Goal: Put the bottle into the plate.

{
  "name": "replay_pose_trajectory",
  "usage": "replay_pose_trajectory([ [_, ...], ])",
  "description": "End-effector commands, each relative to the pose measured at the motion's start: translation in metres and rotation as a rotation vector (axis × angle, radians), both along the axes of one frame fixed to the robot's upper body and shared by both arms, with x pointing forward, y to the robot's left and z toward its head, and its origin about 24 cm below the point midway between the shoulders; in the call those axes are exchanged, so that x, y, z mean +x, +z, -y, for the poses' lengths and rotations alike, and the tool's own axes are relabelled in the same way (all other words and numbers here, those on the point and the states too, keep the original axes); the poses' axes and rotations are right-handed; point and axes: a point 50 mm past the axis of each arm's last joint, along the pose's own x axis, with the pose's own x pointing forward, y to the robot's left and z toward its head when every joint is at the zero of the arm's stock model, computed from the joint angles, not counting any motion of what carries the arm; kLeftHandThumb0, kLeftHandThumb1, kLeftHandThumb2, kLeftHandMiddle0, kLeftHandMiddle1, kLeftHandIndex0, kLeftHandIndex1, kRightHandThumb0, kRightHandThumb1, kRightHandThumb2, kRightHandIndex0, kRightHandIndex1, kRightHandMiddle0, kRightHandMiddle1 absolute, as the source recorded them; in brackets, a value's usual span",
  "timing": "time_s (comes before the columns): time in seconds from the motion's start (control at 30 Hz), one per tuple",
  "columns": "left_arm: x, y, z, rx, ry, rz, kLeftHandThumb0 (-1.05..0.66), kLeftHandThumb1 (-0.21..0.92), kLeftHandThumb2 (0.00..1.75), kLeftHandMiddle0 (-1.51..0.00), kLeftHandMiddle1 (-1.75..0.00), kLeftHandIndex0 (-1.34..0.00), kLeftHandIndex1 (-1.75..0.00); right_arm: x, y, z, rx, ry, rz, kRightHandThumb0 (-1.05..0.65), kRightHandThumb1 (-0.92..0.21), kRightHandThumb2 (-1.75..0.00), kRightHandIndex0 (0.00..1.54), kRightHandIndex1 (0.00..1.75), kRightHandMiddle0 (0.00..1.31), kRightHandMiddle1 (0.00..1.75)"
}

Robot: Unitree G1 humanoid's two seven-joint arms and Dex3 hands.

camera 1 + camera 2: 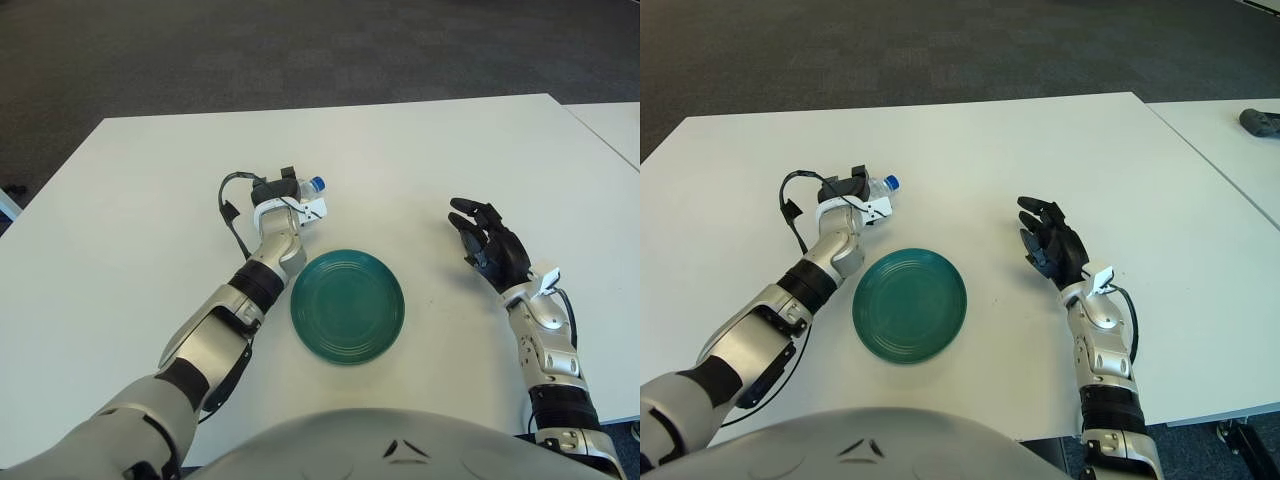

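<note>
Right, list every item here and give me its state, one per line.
bottle: capped, on its side, gripped by the left hand.
left hand: closed around the bottle, beyond the plate.
plate: empty, flat on the table.
right hand: fingers spread, holding nothing, right of the plate.

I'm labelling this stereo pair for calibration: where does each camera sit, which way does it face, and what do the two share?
Left eye view: on the head, facing forward and down at the table; shows both arms, the left hand on the bottle, torso at bottom.
Right eye view: slightly further right, same aim; right hand open, another table at far right.
Shared: plate, bottle, both hands.
</note>
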Motion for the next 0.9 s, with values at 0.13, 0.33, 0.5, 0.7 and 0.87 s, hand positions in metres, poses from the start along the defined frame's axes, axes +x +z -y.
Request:
replay_pose_trajectory([
  [0.13,0.000,-0.004,0.000,-0.038,0.026,-0.004,-1.05,0.92,0.61,0.00,-1.11,0.00,-0.93,-0.010,0.021,0.010,0.042,-0.003,0.097,-0.62,-0.90,-0.42,0.35,0.54,0.03,0.97],
  [0.33,-0.001,-0.016,0.003,-0.045,0.025,0.002,-1.05,0.92,0.59,-0.01,-1.18,0.00,-0.94,-0.018,0.030,0.013,0.074,-0.033,0.128,-0.64,-0.91,-0.38,0.38,0.56,0.08,0.99],
  [0.5,0.000,-0.027,0.007,-0.033,0.011,0.006,-1.05,0.92,0.60,-0.01,-1.25,0.00,-0.96,-0.021,0.035,0.015,0.087,-0.068,0.136,-0.65,-0.92,-0.37,0.39,0.57,0.10,0.99],
  [0.7,0.000,-0.034,0.010,-0.024,-0.001,0.017,-1.05,0.92,0.61,-0.02,-1.28,0.00,-0.96,-0.024,0.042,0.020,0.084,-0.112,0.139,-0.68,-0.92,-0.45,0.40,0.57,0.10,0.98],
  [0.87,0.000,-0.038,0.013,-0.016,-0.009,0.028,-1.05,0.92,0.59,-0.04,-1.22,0.00,-0.96,-0.025,0.047,0.023,0.087,-0.144,0.150,-0.69,-0.92,-0.50,0.42,0.58,0.10,0.98],
])
